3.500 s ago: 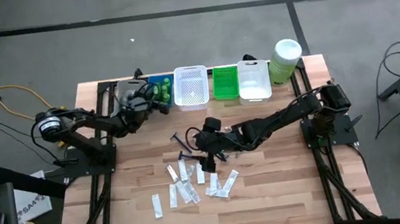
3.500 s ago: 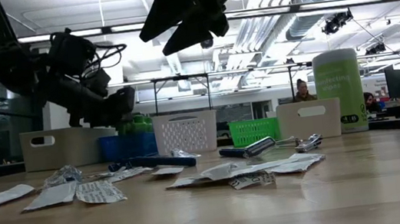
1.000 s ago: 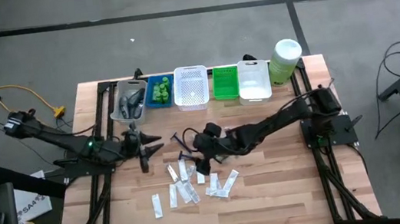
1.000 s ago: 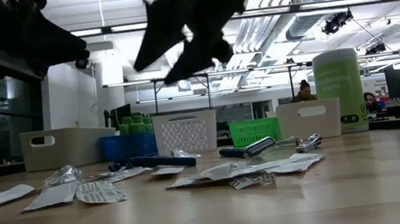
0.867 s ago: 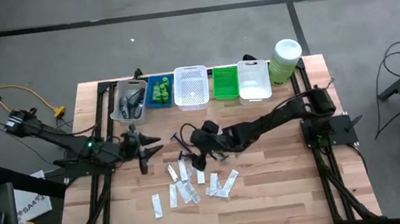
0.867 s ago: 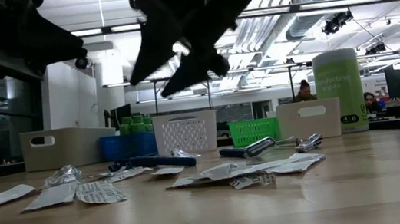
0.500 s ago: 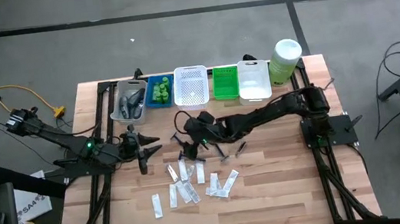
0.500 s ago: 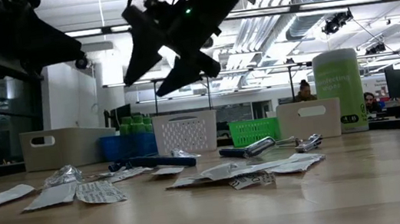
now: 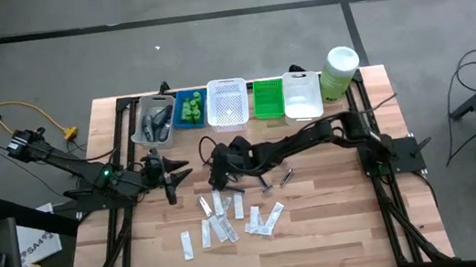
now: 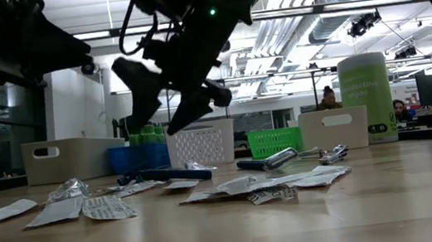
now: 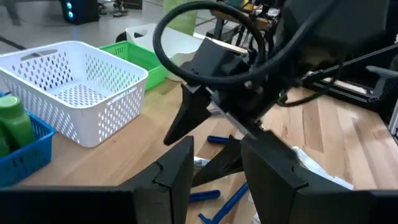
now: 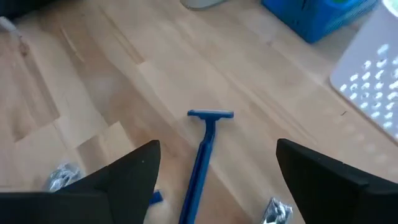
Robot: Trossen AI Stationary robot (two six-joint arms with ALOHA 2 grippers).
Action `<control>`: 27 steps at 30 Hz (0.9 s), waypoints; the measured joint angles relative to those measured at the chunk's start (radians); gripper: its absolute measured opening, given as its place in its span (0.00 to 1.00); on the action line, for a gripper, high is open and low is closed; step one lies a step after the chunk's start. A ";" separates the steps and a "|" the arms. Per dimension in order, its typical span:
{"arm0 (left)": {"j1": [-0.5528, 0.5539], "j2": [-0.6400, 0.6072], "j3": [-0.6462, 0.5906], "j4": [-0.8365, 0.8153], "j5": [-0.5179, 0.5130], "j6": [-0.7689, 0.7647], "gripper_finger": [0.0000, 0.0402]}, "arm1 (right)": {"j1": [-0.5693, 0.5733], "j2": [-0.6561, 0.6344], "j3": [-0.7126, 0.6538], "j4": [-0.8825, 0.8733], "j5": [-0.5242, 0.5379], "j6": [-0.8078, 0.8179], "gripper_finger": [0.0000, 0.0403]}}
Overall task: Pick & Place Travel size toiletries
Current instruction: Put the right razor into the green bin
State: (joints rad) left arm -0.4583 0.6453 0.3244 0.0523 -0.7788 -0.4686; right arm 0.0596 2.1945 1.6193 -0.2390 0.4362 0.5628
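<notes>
My right gripper (image 9: 218, 171) hangs open above a thin blue razor (image 12: 200, 155) that lies flat on the table; in the right wrist view its two fingers stand on either side of the razor, well above it. In the low view my right gripper (image 10: 170, 102) points down, clear of the table. My left gripper (image 9: 178, 171) waits open near the table's left side, facing the right gripper (image 11: 211, 106). More razors (image 9: 264, 183) and a small silvery piece (image 9: 286, 178) lie just right of the right gripper. Flat white sachets (image 9: 222, 219) are scattered nearer the near edge.
A row of baskets stands along the far edge: a grey one (image 9: 152, 122) with dark pieces, a blue one (image 9: 190, 109) with green bottles, then white (image 9: 227, 104), green (image 9: 267, 98) and white (image 9: 301, 96). A pale-green canister (image 9: 340, 69) stands at the far right. Bare wood shows near the near edge.
My right gripper has moved toward the table's left and a little toward the far edge, and has come lower, from over the sachets to above the blue razor. It has stayed open. Nothing on the table has moved.
</notes>
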 joint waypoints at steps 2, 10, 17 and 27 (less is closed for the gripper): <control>0.000 0.000 0.000 0.001 -0.013 -0.010 0.34 | 0.004 0.016 0.001 0.017 0.017 -0.004 0.75; 0.000 0.000 0.000 -0.003 -0.018 -0.034 0.34 | 0.003 0.041 0.001 0.019 -0.037 0.114 0.64; 0.000 0.000 0.000 -0.003 -0.020 -0.036 0.34 | -0.018 0.041 0.027 0.002 -0.168 0.088 0.59; 0.000 0.000 0.000 -0.002 -0.020 -0.037 0.34 | -0.029 0.038 0.091 -0.208 -0.078 0.052 0.58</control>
State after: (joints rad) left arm -0.4583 0.6449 0.3244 0.0505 -0.7986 -0.5058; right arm 0.0307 2.2330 1.7102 -0.4473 0.3586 0.6146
